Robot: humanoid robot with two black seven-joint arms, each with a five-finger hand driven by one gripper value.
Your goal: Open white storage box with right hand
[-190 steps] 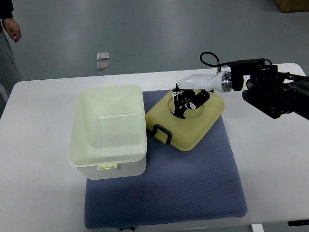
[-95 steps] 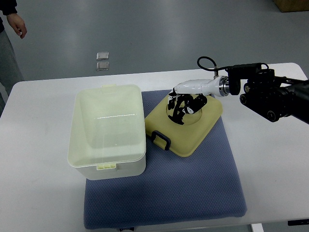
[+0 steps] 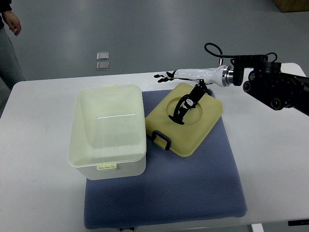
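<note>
White tabletop (image 3: 43, 193) carries a blue mat (image 3: 183, 193), and on its left part stands the white storage box (image 3: 108, 130), uncovered, its pale translucent interior empty. Just beside it to the right, the yellowish lid (image 3: 193, 130) lies flat on the mat, black handle toward the box. Farther back, the right hand (image 3: 181, 84) hovers over the lid's far edge, fingers spread and gripping nothing. One finger dangles into the lid's round recess; I judge it could snag there and drag the lid.
</note>
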